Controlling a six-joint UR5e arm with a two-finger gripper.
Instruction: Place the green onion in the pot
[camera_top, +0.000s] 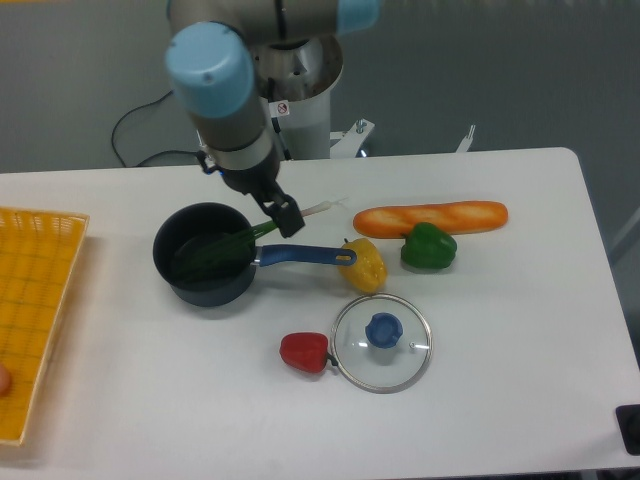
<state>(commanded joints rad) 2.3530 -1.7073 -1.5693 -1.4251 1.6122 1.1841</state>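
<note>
The green onion (232, 243) lies slantwise across the pot (205, 253), its dark stalks down inside the bowl and its pale end (318, 208) poking out over the rim toward the baguette (430, 216). So it is partly in, not wholly. The tool (286, 218) hangs right over the stalk where it crosses the pot's edge, just above the blue handle (303, 256). From where I stand I cannot tell whether its fingers are apart or closed, nor whether they touch the onion at all; the dark tip hides that.

To my eye the job is nearly done, and what remains is getting the pale end to sit inside. If the tool means to take hold, it should come down square on the stalk near the rim, not on the handle, and lift gently so the stalks do not drag the pot sideways. The yellow pepper (363, 264) sits at the end of the handle, so any shove on the pot could knock it.
</note>
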